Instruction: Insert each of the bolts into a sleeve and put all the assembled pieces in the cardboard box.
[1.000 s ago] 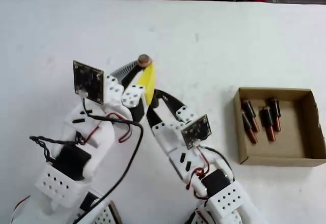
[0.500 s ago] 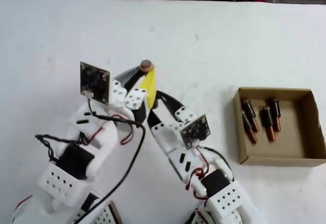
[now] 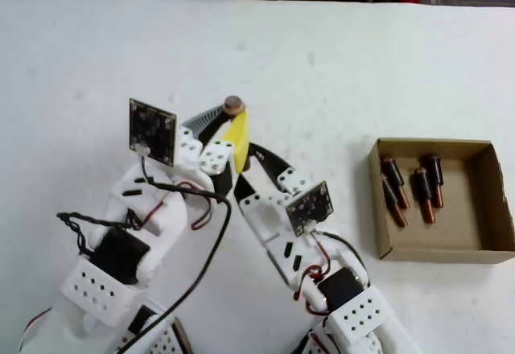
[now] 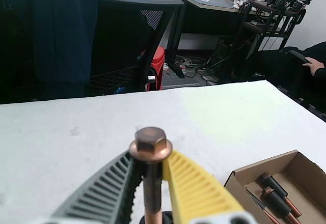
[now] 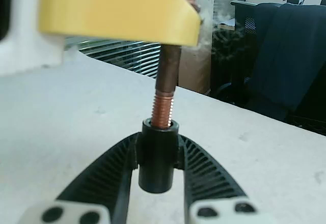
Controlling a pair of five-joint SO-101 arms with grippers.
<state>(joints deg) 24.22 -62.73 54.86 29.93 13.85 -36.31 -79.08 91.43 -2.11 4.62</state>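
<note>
White bench (image 3: pixel 362 64), with everything sitting in its near half. The cardboard box (image 3: pixel 434 252) is over by the right edge, open side up. Both arms meet left of the middle, well apart from the box.

The left hand (image 4: pixel 149 158), one grey finger and one yellow, is clamped on the bolt just under its hex head and holds it upright. The right hand (image 5: pixel 158 152) has its black fingers squeezed around the sleeve, directly below.

There are four assembled pieces (image 3: pixel 412 187) lying in the box, as far as I can count, dark sleeves with copper ends poking out.

The sleeve (image 5: pixel 157 163) is a short black tube standing upright. The copper bolt (image 4: pixel 150 145) has its threaded tip just inside the sleeve's top opening, and most of the shank is outside. I can't tell whether the sleeve touches the bench.
</note>
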